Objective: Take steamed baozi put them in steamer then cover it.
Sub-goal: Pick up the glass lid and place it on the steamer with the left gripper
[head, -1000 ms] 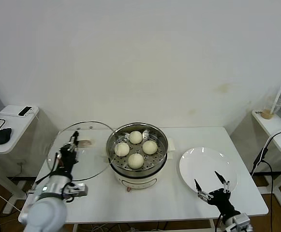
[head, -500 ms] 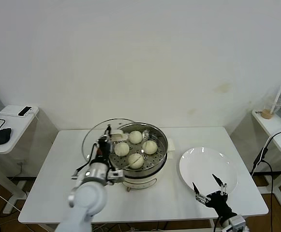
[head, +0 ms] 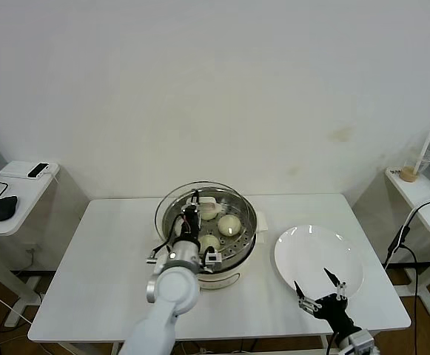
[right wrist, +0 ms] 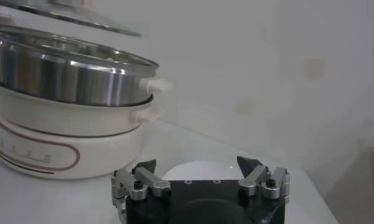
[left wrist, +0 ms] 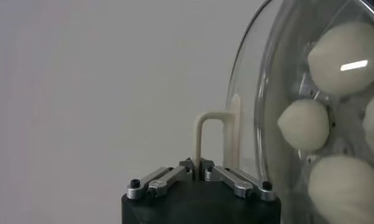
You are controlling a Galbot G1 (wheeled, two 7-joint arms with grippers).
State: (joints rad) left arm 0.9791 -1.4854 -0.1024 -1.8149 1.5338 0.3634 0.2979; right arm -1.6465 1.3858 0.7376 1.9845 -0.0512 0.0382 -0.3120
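Left gripper [left wrist: 199, 173] clamped on handle of cover [head: 177, 211], held just above steamer [head: 243, 248] (baozi [head: 230, 225] already inside); next: centre, lower, release; right gripper [head: 320, 291] open, idle.

Shiny steel steamer [head: 240, 214], clear glass cover [left wrist: 278, 79], smooth matt baozi [left wrist: 303, 125], glossy plate [head: 318, 255]

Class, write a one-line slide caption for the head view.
Left end effector carries round clear glass lid over shiny steel steamer; right end effector idles open.
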